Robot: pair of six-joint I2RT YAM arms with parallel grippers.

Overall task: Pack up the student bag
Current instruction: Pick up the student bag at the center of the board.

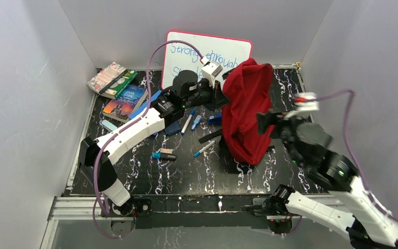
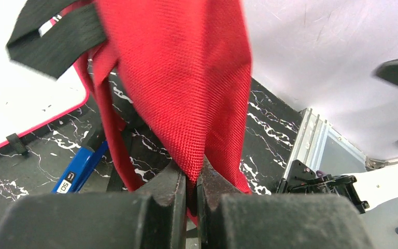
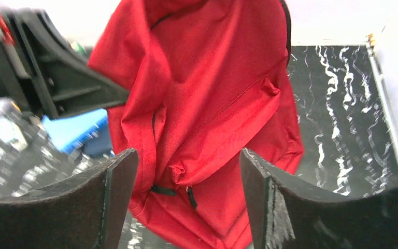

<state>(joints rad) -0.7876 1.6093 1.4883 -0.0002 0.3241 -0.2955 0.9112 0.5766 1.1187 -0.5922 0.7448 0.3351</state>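
The student bag [image 1: 246,111], a red fabric backpack, hangs partly lifted at the middle right of the black marbled table [image 1: 186,174]. My left gripper [image 1: 222,97] is shut on a fold of the bag's red cloth [image 2: 186,88] at its upper left edge; in the left wrist view the jaws [image 2: 192,181] pinch the fabric tightly. My right gripper [image 1: 263,122] stands open just right of the bag, touching nothing. In the right wrist view its fingers [image 3: 187,155] frame the bag's front pocket [image 3: 223,129] and two black zipper pulls [image 3: 189,196].
A whiteboard [image 1: 207,54] leans on the back wall. Books [image 1: 119,88] lie at the far left. Pens and markers [image 1: 189,122], a blue case [image 1: 153,98] and a glue stick [image 1: 164,154] are scattered left of the bag. White walls close in both sides.
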